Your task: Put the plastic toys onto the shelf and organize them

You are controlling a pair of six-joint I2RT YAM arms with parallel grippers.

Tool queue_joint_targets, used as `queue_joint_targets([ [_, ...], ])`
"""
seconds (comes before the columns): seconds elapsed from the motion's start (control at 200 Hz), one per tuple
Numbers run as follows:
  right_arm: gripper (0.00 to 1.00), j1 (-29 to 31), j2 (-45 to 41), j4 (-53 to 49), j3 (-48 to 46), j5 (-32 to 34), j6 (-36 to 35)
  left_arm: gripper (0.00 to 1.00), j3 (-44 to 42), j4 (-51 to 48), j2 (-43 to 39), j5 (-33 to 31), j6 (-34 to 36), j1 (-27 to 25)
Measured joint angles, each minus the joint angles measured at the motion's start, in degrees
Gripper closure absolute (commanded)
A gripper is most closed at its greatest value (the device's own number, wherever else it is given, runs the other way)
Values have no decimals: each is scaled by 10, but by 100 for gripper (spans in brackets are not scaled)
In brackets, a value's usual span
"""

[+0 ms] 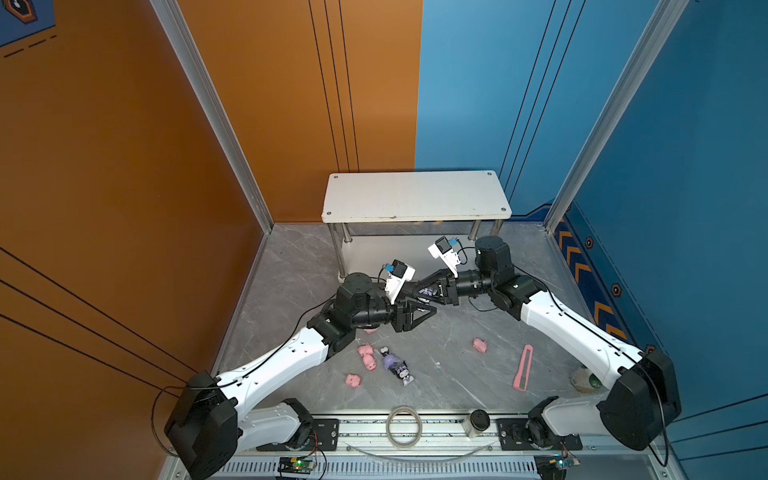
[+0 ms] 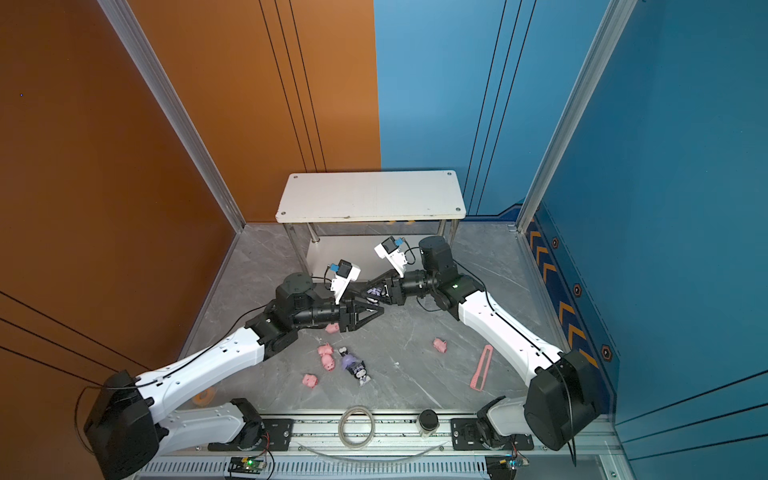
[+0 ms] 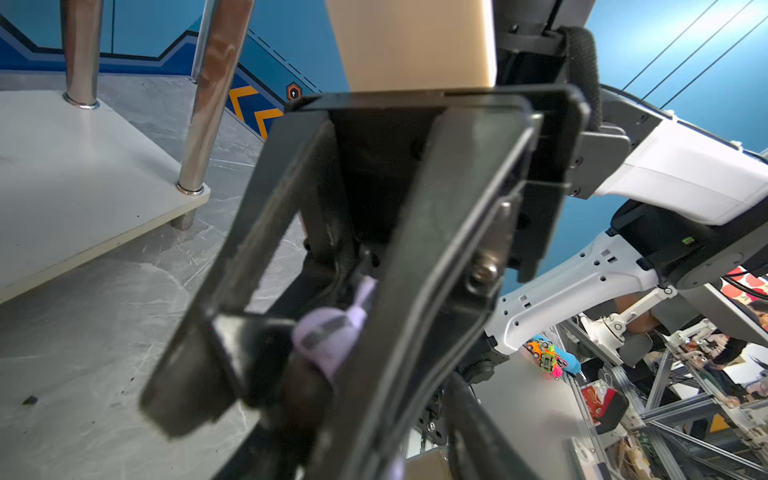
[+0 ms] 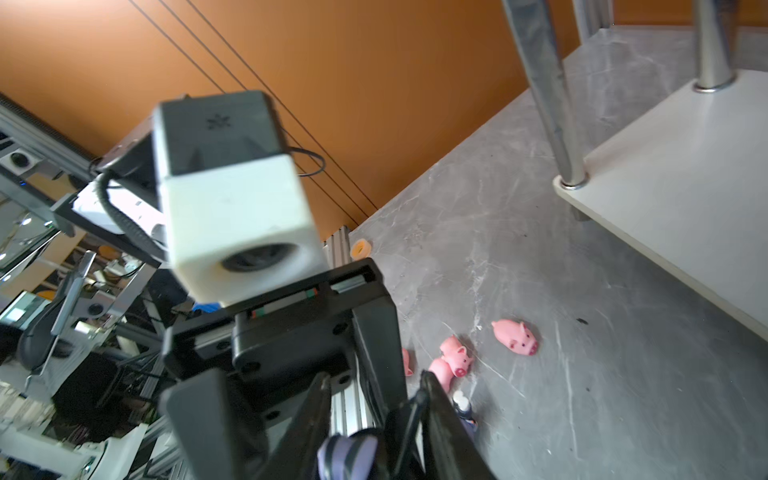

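The purple figure [image 1: 427, 291] is tiny, lilac with black and white patches. It hangs above the table [image 1: 457, 399] at mid-scene, just on the near side of the shelf [image 1: 415, 195]. The shelf's white top board, with screws at its corners, stands beyond my grippers. Its lower board's near edge and chrome legs are close behind my wrists. Nearer to me, open grey table runs between a lone pig [image 1: 480, 345] on the right and, on the left, more pigs [image 1: 366, 351] beside two more figures [image 1: 390, 360] lying flat. My right gripper [image 1: 415, 293] is clamped on the purple figure. My left gripper [image 1: 432, 310] meets it head-on with its fingers set narrow. Whether they pinch the figure, I cannot tell.
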Motion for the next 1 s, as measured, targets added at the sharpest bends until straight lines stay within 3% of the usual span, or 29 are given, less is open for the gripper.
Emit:
queue_joint_targets([
  [0.06,97,10,1,12,6,-6,0,84,-2,-3,-4,4,-3,2],
  [0.245,95,21,1,40,14,-10,6,96,-5,-10,-34,-7,-14,4],
  [0.28,84,23,1,43,15,-10,7,99,-6,-15,-40,-11,-11,4],
  [0.325,51,25,1,45,16,-10,7,100,-7,-22,-47,-18,-6,3],
  [0.355,36,26,0,45,16,-10,9,100,-7,-27,-52,-23,-1,1],
  [0.446,21,30,-3,38,16,0,17,100,-7,-36,-69,-50,24,0],
  [0.706,16,38,-55,9,-1,128,92,100,-7,-53,-100,-231,141,-42],
  [0.871,1,65,-86,-22,-4,227,115,100,-6,-64,-81,-335,223,-83],
  [1.001,4,91,-110,-61,-4,310,115,100,4,-70,-60,-402,269,-105],
])
